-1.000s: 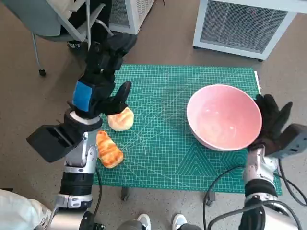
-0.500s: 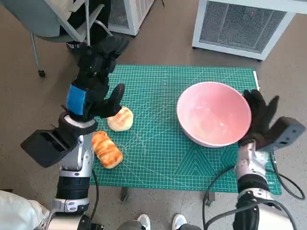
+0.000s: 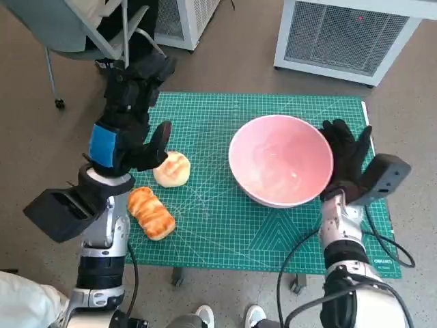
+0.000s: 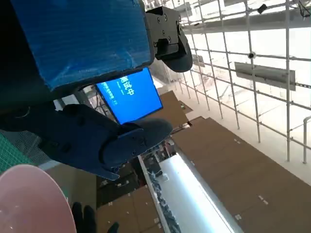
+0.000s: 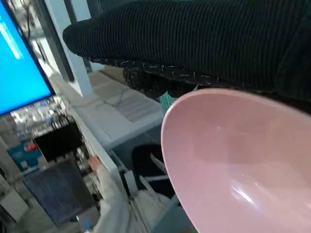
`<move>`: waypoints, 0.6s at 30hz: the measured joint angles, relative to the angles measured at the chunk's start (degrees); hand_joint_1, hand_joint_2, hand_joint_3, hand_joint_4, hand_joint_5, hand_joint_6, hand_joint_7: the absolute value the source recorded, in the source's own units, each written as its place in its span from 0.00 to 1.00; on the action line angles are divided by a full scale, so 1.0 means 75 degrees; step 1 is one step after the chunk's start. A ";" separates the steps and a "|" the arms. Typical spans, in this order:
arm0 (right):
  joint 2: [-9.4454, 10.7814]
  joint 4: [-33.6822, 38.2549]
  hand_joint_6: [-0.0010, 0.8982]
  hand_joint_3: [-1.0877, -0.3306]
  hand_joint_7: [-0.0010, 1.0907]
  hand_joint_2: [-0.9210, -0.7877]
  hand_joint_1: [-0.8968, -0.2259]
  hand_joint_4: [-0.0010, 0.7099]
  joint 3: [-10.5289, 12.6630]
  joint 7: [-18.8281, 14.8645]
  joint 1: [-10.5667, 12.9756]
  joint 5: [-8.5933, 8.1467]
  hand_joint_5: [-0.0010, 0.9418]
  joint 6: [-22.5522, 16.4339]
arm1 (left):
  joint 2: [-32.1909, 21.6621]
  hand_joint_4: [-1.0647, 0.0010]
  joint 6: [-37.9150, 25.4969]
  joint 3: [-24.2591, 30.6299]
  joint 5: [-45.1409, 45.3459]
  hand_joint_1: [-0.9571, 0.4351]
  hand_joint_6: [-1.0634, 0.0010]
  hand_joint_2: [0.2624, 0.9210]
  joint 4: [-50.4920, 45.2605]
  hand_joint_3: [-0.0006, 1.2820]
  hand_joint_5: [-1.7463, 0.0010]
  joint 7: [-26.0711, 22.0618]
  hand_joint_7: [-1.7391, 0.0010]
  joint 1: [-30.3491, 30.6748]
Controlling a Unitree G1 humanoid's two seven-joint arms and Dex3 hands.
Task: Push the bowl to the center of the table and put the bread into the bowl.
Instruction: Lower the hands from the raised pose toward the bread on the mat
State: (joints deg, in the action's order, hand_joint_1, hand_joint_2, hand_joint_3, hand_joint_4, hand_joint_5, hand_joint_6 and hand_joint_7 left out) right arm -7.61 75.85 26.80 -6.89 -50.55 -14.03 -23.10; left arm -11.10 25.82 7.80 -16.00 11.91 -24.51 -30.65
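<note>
Here: pink bowl (image 3: 280, 159) glossy, empty; right hand (image 3: 347, 158) fingers spread against rim; left hand (image 3: 133, 113) fingers apart.

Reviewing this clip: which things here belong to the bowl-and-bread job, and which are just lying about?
Part of the job:
pink bowl, with the right hand against its side
round bread roll
long bread loaf
left hand, held above the mat
green mat

Just lying about:
white grille unit
chair
cables
</note>
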 measured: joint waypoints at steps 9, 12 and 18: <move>0.0242 0.0025 0.10 0.46 0.38 0.00 0.61 0.31 -0.0023 0.0087 -0.0205 0.0111 0.01 0.0278 | -0.0046 1.00 -0.0103 0.0081 0.0000 0.47 1.00 0.78 -0.0136 0.58 0.68 0.0111 0.53 0.0086; 0.0295 0.0032 0.10 0.46 0.39 0.00 0.60 0.31 -0.0049 0.0135 -0.0269 0.0128 0.01 0.0355 | -0.0045 1.00 -0.0109 0.0081 0.0000 0.47 1.00 0.78 -0.0142 0.58 0.68 0.0112 0.53 0.0086; 0.0312 0.0032 0.10 0.45 0.39 0.00 0.59 0.31 -0.0091 0.0210 -0.0361 0.0138 0.01 0.0393 | -0.0044 1.00 -0.0112 0.0079 0.0002 0.47 1.00 0.78 -0.0143 0.58 0.68 0.0156 0.53 0.0086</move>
State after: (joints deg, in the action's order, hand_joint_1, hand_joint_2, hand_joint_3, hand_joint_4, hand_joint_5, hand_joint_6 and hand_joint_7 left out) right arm -5.27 76.09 26.11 -5.32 -53.25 -13.00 -20.16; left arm -11.43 24.99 8.39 -15.99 10.83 -23.34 -30.00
